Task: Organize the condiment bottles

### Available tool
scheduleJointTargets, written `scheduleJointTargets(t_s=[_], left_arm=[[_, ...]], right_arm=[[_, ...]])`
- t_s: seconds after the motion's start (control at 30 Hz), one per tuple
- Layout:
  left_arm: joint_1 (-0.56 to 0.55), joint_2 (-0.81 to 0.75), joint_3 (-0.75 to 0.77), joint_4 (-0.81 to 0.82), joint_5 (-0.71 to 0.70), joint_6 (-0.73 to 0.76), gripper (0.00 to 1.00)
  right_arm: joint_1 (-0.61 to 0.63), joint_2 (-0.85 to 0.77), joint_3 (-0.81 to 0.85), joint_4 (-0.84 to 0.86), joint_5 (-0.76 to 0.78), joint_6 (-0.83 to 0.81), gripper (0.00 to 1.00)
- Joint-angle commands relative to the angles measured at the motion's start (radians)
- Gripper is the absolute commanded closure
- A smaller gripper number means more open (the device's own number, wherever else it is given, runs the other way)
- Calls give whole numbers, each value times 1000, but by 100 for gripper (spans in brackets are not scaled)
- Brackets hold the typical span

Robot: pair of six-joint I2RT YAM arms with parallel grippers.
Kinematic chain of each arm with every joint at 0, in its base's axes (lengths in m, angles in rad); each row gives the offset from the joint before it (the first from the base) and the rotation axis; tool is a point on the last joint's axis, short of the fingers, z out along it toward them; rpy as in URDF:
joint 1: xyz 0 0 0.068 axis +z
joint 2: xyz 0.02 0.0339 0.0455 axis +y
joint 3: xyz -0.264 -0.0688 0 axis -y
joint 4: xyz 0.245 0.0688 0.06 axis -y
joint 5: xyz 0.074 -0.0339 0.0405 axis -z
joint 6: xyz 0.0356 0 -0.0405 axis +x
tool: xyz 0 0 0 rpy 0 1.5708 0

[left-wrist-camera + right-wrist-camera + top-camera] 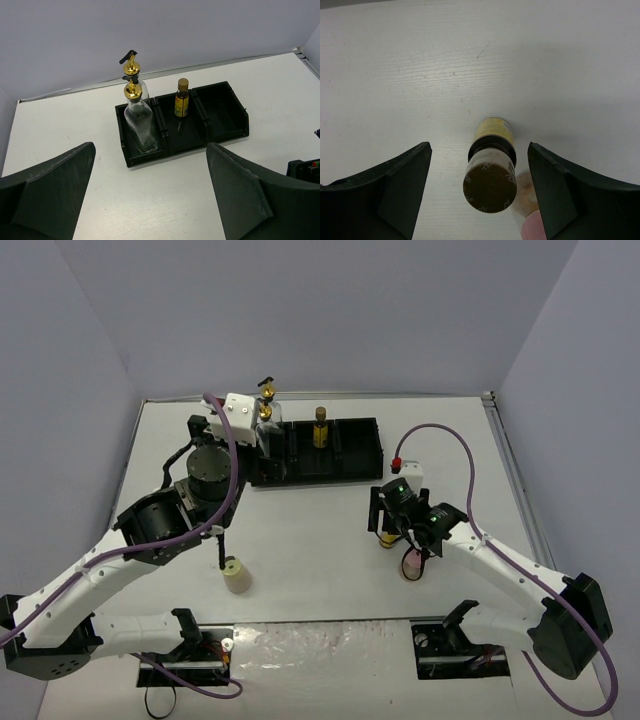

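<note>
K: White table (310, 530), matte with a faint wood grain; plain grey-lilac walls (330, 310) behind.

M: State of the left gripper (150, 145)?

K: Dark wedge-shaped fingers (50, 190) spread wide. Nothing between them, nothing touched. Arm stretched forward, wrist held high and nearly level.

M: What lies ahead of it?

K: Beyond the fingertips, a black plastic three-compartment tray (223, 116). In the compartment toward the hand's left stand two tall clear glass bottles with gold pourer tops (140, 122), upright, one behind the other. The middle compartment holds a small amber bottle with a yellow label (181, 99), upright.

M: And the right gripper (479, 145)?

K: Pointing down at a slant, forearm reaching in from the right. Fingers apart, straddling a second small amber bottle with a round brown cap (490, 165) that stands on the table. Bare table shows on both sides of it, so no contact and no grip.

M: Remaining jars?

K: A squat pink jar (411, 565) sits just beside that bottle, on the wrist side of the right gripper. A squat beige jar (237, 576) stands alone on the table, well back from the left gripper, toward that arm's base.
</note>
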Motion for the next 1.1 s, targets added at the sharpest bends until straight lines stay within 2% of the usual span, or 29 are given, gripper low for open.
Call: scheduleJointTargets(t_s=[0.0,0.33,0.63,1.07], left_arm=[[-4,-33,14,31,-24,-1,10],[-3,-54,3,22,-25,-2,9],[-3,-65,6,11,-32,-2,9],[-4,-67,5,1,-40,-1,9]], right_arm=[[19,-6,-19,27,59,54,26],[22,-18,-39,28,116,83,29],[22,-2,-39,43,102,82,44],[22,17,-54,59,86,79,53]])
